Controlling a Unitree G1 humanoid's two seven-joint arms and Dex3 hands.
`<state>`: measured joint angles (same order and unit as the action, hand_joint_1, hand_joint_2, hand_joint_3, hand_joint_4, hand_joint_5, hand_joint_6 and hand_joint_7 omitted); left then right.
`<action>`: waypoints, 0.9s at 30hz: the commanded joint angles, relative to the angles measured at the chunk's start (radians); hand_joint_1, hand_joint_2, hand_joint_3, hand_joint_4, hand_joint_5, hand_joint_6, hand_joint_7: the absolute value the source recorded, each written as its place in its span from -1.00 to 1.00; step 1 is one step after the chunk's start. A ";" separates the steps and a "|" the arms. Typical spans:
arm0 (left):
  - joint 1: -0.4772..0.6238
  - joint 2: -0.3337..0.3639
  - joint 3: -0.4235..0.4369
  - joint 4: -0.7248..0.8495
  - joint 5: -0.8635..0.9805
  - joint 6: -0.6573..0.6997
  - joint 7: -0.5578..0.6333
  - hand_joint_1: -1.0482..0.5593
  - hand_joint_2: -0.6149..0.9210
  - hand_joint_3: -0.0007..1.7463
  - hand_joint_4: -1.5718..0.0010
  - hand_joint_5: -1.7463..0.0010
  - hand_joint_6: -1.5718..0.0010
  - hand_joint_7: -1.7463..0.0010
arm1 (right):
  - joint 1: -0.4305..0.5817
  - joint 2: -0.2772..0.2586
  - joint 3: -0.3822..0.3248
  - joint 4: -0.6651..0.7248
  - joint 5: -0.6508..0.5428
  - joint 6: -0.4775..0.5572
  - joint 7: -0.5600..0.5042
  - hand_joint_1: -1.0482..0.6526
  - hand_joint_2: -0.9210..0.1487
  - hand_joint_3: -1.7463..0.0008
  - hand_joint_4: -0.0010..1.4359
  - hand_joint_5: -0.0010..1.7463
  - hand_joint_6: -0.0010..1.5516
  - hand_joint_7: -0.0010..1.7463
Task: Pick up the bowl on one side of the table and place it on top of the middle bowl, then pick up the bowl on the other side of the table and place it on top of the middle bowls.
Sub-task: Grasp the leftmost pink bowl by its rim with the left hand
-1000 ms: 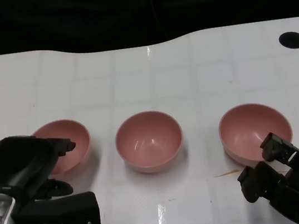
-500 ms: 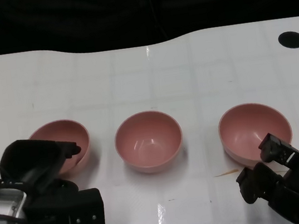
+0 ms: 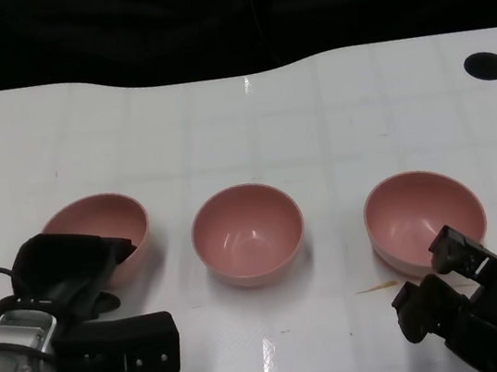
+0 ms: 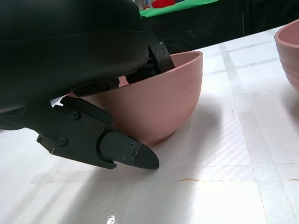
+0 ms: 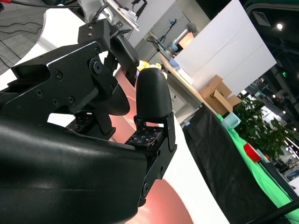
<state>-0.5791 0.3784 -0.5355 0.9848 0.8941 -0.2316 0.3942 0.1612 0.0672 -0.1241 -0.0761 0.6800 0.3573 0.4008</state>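
Observation:
Three pink bowls stand in a row on the white table [image 3: 248, 120]: the left bowl [image 3: 85, 220], the middle bowl [image 3: 248, 233] and the right bowl [image 3: 424, 214]. My left hand [image 3: 69, 269] lies over the left bowl's near rim. In the left wrist view the fingers [image 4: 156, 53] hook over the rim of the left bowl [image 4: 159, 100], and the thumb [image 4: 126, 154] lies low by its outer wall, just off it. The bowl rests on the table. My right hand [image 3: 477, 306] sits at the right bowl's near side with fingers apart, holding nothing.
A black round hole [image 3: 485, 65] marks the table's far right. The far edge [image 3: 241, 73] meets a dark backdrop. A small brown streak [image 3: 376, 288] lies near the right bowl. The middle bowl's edge [image 4: 289, 51] shows in the left wrist view.
My left hand has come down toward the table, its thumb now just off the left bowl's outer wall. The right hand has barely moved. The left bowl has shifted slightly; the other two stay in place.

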 commanded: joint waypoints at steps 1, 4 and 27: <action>-0.004 0.002 0.005 0.017 -0.032 -0.031 0.019 0.10 1.00 -0.80 -0.09 0.94 -0.14 0.95 | 0.005 -0.004 -0.005 -0.018 -0.008 -0.013 -0.006 0.24 -0.45 -0.48 0.23 1.00 -0.12 0.96; -0.007 0.003 -0.001 0.024 -0.046 -0.040 0.026 0.11 1.00 -0.80 -0.13 0.93 -0.17 0.95 | 0.006 -0.003 -0.005 -0.019 -0.009 -0.015 -0.006 0.24 -0.45 -0.48 0.23 1.00 -0.13 0.96; 0.039 0.080 0.070 -0.203 -0.110 -0.128 0.078 0.36 0.97 -0.96 0.17 -0.99 0.30 -0.91 | -0.008 -0.005 -0.016 -0.002 -0.008 -0.008 0.000 0.25 -0.51 -0.45 0.21 1.00 -0.16 0.97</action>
<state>-0.5523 0.4271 -0.4804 0.8083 0.7862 -0.3593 0.4572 0.1585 0.0705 -0.1264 -0.0810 0.6670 0.3545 0.4003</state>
